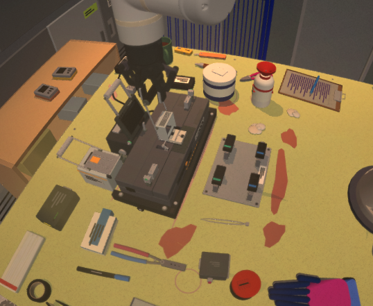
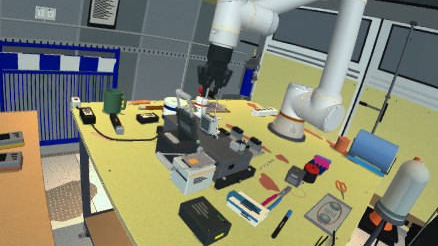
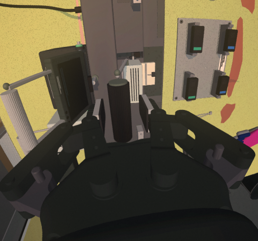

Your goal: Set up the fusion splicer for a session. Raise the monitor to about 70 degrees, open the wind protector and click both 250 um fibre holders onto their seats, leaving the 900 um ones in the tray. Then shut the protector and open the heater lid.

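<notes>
The dark ribbed handle (image 3: 119,111) of the wind protector stands between my fingers. My gripper (image 3: 121,113) (image 1: 148,96) (image 2: 212,89) is open and holds nothing. The white slotted wind protector (image 1: 165,122) (image 3: 134,82) stands raised over the middle of the dark splicer (image 1: 166,150) (image 2: 205,144). The monitor (image 1: 131,117) (image 3: 67,81) is tilted up on the splicer's left side. To the right a grey tray (image 1: 239,167) (image 3: 203,59) carries the fibre holders. Two have green labels (image 3: 196,39) (image 3: 190,87) and two have blue labels (image 3: 230,40) (image 3: 222,83).
Behind the splicer stand a white and blue canister (image 1: 219,81), a bottle with a red cap (image 1: 263,84) and a green mug (image 2: 114,100). A clipboard (image 1: 310,89) lies far right. A white unit with an orange patch (image 1: 98,165) sits left of the splicer. Tools lie along the near edge.
</notes>
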